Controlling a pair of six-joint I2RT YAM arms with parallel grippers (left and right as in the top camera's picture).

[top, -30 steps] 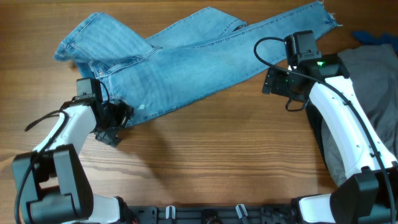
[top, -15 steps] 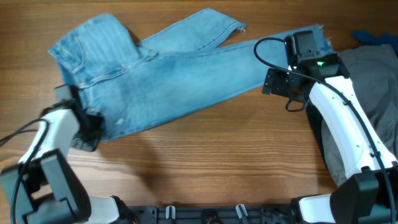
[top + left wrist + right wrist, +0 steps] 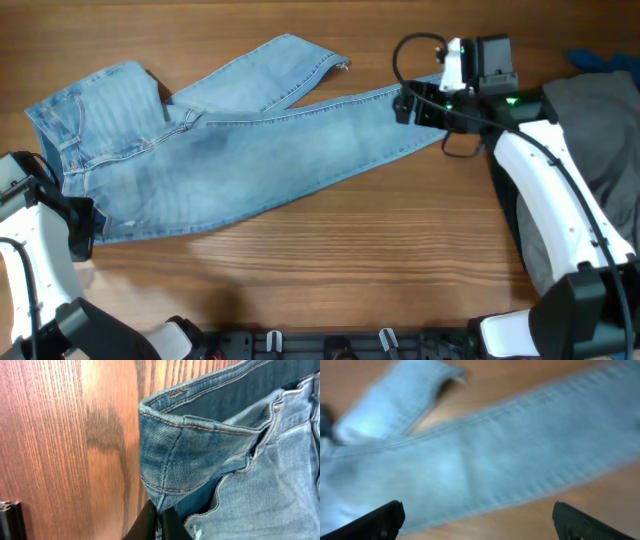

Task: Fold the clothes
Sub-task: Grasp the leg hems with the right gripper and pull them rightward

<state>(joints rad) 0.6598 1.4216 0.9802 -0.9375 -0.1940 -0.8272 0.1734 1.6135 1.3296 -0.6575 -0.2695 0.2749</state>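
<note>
Denim jeans (image 3: 230, 140): lay flat across the far half of the table (image 3: 350, 270), with the waistband toward 9 o'clock and both legs stretched toward 1 o'clock.
Edges: came close to the 9 o'clock table edge at the waistband; ended in a frayed hem near 12 o'clock on the upper leg.
Open room: bare wood across the whole near half, from 4 to 8 o'clock.
Left gripper (image 3: 84, 222): clamped tight on the jeans' waistband corner at 8 o'clock, with denim pinched between the fingers in the wrist view.
Right gripper (image 3: 404, 104): spread wide, held nothing, hovered over the lower leg at 1 o'clock.
Hidden: lower leg's hem covered by the right gripper and its wrist; right wrist view blurred, though a seam line still shows along the leg.
Cut off: left arm cropped at 9 o'clock.
Around: grey garment (image 3: 590, 130) at 3 o'clock under the right arm, apart from the jeans; blue fabric (image 3: 600, 62) at 2 o'clock, cropped by the frame.
In the way: black cable (image 3: 400, 55) looped beside the right wrist.
</note>
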